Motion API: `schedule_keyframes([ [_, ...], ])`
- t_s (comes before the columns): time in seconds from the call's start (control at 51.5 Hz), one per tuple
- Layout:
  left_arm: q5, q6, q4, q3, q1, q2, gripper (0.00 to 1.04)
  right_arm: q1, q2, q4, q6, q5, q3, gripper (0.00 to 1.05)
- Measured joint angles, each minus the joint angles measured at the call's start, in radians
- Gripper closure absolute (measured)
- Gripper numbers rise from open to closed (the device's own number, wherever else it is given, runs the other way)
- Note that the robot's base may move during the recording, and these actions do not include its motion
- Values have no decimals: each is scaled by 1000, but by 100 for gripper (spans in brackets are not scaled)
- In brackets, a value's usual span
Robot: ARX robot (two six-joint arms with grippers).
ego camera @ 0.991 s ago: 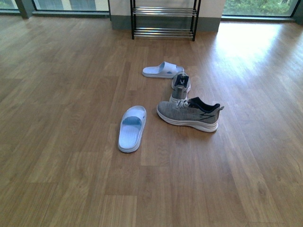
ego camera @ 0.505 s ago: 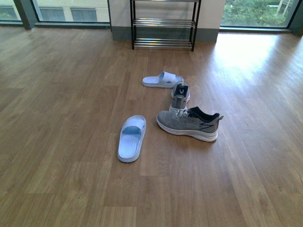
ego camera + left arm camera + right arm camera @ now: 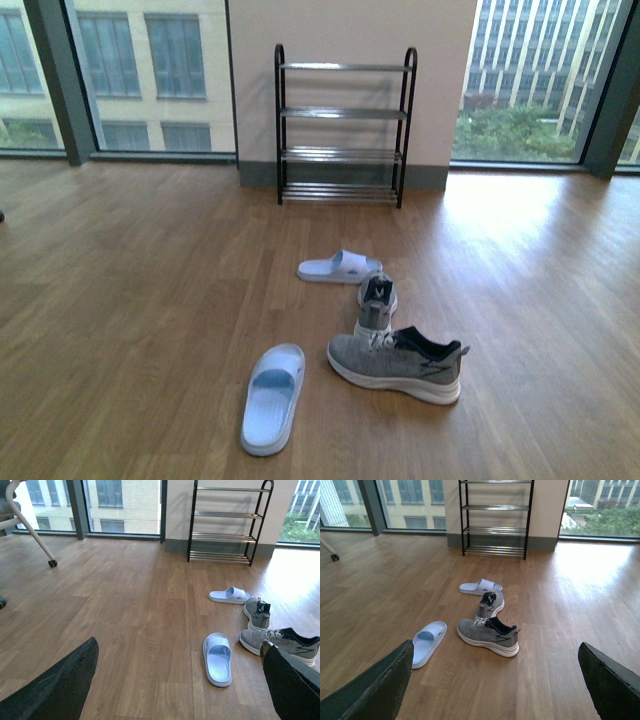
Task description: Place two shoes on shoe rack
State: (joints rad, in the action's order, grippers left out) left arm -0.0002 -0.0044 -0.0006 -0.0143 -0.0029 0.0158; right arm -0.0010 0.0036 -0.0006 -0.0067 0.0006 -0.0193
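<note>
Showing the whole shoe rack [image 3: 345, 113] now, unlike before.

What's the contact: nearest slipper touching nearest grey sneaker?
Apart. Front view shows bare floor between the nearest slipper and the toe of the nearest sneaker; right wrist view agrees.

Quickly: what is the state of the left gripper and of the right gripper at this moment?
Left gripper: open, fingers wide apart, holding nothing.
Right gripper: open, fingers wide apart, holding nothing.
</note>
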Motion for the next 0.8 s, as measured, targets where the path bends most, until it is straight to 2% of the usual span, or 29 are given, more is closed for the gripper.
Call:
schedule_keyframes([
  [0.797,0,0,0,0,0,0,9,0,0,0,0,0,0,9],
])
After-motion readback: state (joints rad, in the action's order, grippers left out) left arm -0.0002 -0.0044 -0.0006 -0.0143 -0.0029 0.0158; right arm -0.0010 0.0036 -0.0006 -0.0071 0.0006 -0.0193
